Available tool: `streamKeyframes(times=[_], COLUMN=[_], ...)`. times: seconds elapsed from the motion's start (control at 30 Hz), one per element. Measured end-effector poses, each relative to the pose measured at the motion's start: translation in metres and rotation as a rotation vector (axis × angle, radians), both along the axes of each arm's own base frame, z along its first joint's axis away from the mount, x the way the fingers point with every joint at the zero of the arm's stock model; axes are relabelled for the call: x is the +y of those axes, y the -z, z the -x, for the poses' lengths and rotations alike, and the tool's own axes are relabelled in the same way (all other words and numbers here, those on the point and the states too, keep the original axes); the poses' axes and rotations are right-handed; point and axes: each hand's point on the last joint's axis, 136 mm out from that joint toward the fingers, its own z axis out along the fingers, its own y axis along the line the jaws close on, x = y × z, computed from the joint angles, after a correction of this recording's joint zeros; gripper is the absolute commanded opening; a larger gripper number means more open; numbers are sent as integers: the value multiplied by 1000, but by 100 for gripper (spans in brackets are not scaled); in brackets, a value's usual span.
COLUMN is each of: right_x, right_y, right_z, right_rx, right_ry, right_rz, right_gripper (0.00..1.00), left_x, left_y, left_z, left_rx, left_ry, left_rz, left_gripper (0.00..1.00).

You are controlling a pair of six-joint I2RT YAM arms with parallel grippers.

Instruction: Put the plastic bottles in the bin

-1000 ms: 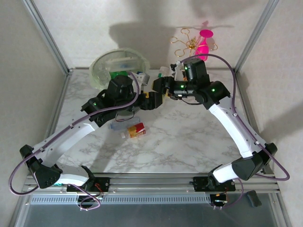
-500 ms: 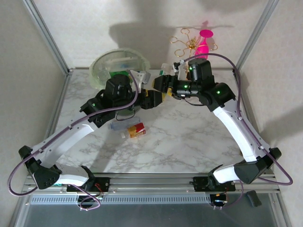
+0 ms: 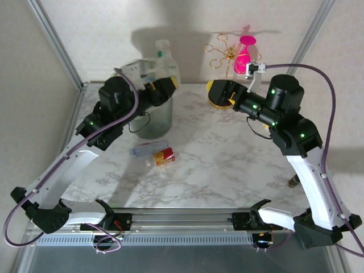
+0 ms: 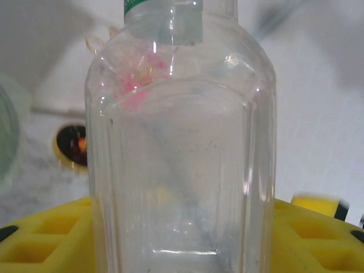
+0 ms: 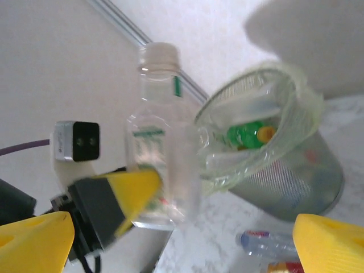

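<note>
1. Left of the middle of the bench, two plastic bottles lying close together: a red-labelled bottle nearer, a clear blue-labelled bottle just behind it.
2. Behind those, toward the far-left corner, one bin, upright, its near rim hidden in the top view by the left arm's wrist. Inside, one green bottle, plus clear shapes too blurred to count.
3. At the bin's rim, left gripper clamped on the lower body of one clear held bottle, upright, cap up. Cannot tell whether over the opening or just beside it.
4. Right of the bin, right gripper above the bench, yellow fingers spread wide, holding nothing.
5. At the far edge toward the right corner, one pink goblet beside one gold wire stand.
</note>
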Motion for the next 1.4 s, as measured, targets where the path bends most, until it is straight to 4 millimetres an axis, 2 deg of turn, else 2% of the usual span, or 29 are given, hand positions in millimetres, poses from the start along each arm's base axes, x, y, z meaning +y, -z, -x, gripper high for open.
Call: streamKeyframes(times=[0.07, 0.17, 0.23, 0.33, 0.57, 0.73, 0.93, 1.0, 1.1, 1.2, 1.27, 1.4], right_x=[-5, -7, -7, -7, -15, -21, -23, -23, -22, -21, -21, -20], right_y=[-1, 9, 21, 38, 57, 59, 63, 64, 65, 67, 69, 75], right_z=[0, -2, -4, -7, -1, 3, 2, 2, 1, 0, -2, -3], right_rx=[-12, -3, 18, 54, 91, 94, 102, 102, 103, 108, 112, 125], right_ry=[21, 33, 38, 44, 63, 82, 88, 88, 87, 86, 86, 85], right_rz=[9, 32, 53, 84, 124, 136, 156, 159, 161, 167, 171, 182], right_gripper=[99, 99, 99, 99, 99, 99, 99, 99, 99, 99, 99, 99], left_x=[18, 40, 48, 53, 68, 78, 63, 64, 68, 71, 73, 76], left_y=[-20, -39, -45, -37, 17, 45, 99, 119, 139, 141, 142, 143], left_z=[-2, -3, -5, -13, -33, -47, -82, -88, -93, -96, -99, -104], left_rx=[-22, -45, -53, -36, 71, 185, 374, 417, 451, 445, 437, 420], left_ry=[-77, -168, -210, -261, -403, -524, -672, -732, -816, -879, -908, -950], left_rz=[82, 178, 209, 198, 136, 220, 272, 281, 303, 359, 387, 416], left_gripper=[22, 17, 7, 0, 0, 0, 0, 0, 7, 18, 31, 65])
